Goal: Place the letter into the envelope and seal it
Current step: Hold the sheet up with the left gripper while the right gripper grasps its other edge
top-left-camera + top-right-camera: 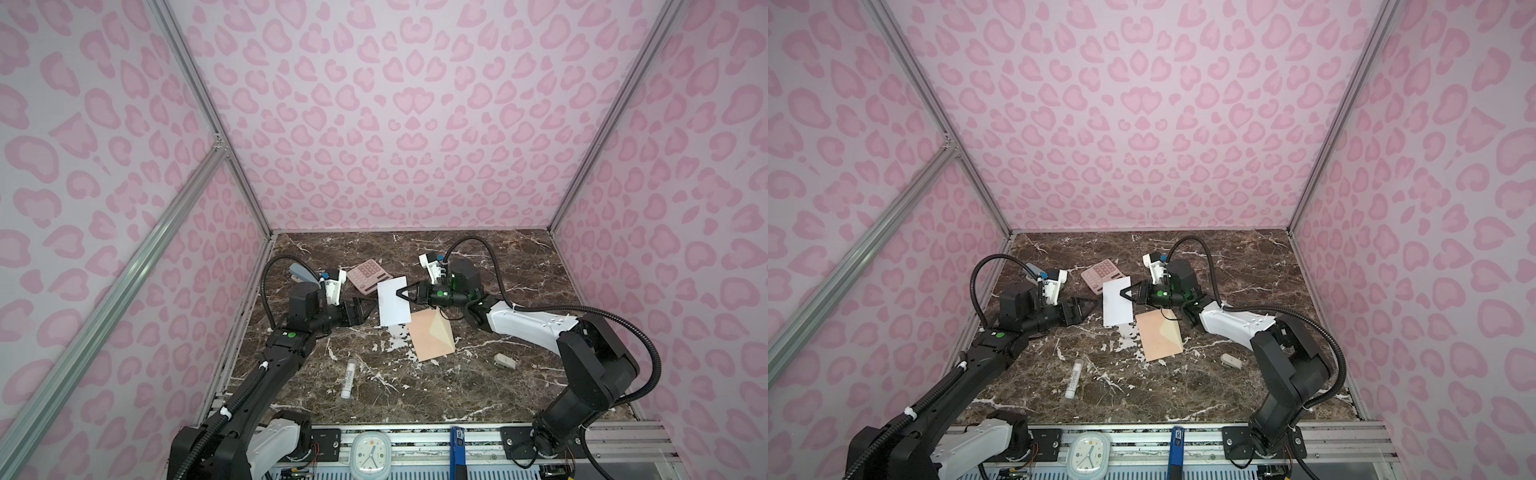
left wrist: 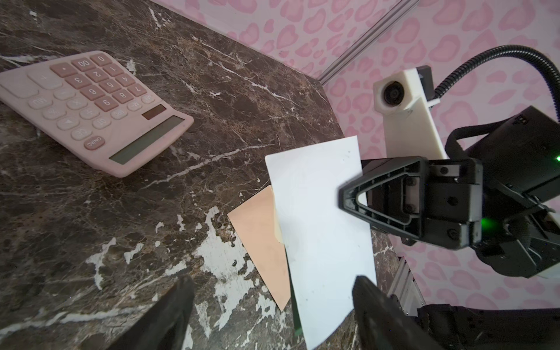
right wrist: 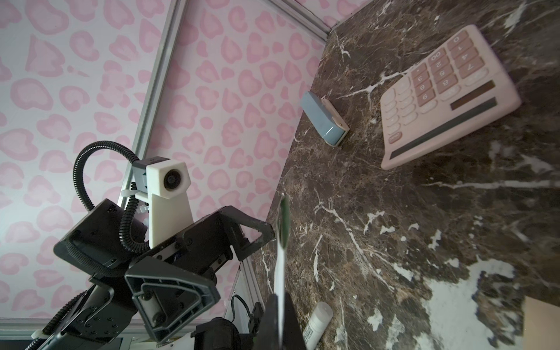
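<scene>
Right end effector (image 1: 400, 294), letter (image 1: 392, 309), "ON/AC" calculator (image 2: 91, 112)

Your black arms (image 1: 270, 365) are wearing white shells, ribbed cables and glowing green lights; the left claw (image 3: 245, 263) and right claw (image 2: 344, 197) are showing triangular, screwed frames.

Just before the calculator (image 1: 369, 275) is the letter (image 1: 392, 307); the envelope (image 1: 430, 334) lies on the table (image 1: 498, 386) right of it, a glue stick (image 1: 348, 379) nearer, left.

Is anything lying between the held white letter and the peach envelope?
Nothing visible does. The thin white paper letter, in the right end effector, hangs close by the flat peach-tan paper envelope.
</scene>
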`<state>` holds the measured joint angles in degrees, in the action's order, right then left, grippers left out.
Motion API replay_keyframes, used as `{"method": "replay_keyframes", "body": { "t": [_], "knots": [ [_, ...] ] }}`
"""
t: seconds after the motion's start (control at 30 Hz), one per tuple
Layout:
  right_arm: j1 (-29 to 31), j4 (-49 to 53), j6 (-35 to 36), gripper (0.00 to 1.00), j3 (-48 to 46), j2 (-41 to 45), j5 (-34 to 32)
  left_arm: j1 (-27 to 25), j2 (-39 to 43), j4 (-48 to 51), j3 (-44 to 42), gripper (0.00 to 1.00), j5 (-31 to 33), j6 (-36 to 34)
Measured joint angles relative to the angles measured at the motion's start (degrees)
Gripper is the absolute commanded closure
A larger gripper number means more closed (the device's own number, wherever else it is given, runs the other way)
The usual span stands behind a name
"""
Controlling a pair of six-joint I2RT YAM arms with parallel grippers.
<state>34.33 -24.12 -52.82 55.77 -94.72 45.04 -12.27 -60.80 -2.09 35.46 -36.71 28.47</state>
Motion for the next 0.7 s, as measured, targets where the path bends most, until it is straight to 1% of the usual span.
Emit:
{"method": "replay_keyframes", "body": {
  "t": [0.17,0.27,0.37,0.53,0.7],
  "knots": [
    [-0.5,-0.2,-0.2,0.97,0.0,1.5,0.5,0.0,-1.7,-6.7,-1.7,0.09,-3.0,3.1],
    [-0.5,-1.7,-1.6,0.97,0.0,1.9,1.1,0.0,-3.5,-11.2,-2.5,0.09,-4.9,5.4],
    [-0.5,-3.7,-3.6,0.97,0.0,1.9,1.7,0.0,-5.1,-15.8,-3.2,0.13,-6.5,7.9],
    [-0.3,-7.0,-6.6,0.97,-0.2,1.8,2.5,0.0,-8.8,-24.0,-3.4,0.22,-9.9,12.2],
    [-0.4,-8.8,-7.8,0.96,-0.2,1.8,2.6,0.0,-10.6,-30.5,-3.5,0.28,-12.6,15.6]
  ]
}}
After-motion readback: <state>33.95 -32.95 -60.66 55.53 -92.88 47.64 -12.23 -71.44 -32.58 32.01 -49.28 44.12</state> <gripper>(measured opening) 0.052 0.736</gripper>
